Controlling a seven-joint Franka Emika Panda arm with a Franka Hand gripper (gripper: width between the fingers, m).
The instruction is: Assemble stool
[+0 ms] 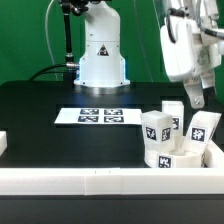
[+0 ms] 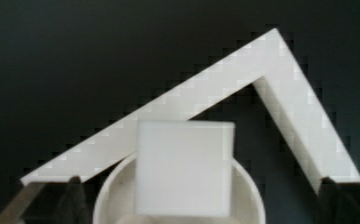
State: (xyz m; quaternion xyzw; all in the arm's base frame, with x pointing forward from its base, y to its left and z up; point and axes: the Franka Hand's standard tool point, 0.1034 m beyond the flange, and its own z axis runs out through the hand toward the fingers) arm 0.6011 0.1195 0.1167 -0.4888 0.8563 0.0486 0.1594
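The round white seat disc lies in the corner of the rail at the exterior view's right. White blocky legs with black-and-white tags stand on and around it: one, one, one. My gripper hangs above them, open and empty. In the wrist view the gripper is open, its dark fingers at both sides. One white leg stands upright on the seat between and below them, untouched.
The white border rail runs along the front and turns a corner at the right, seen as an angle in the wrist view. The marker board lies mid-table. The robot base stands behind.
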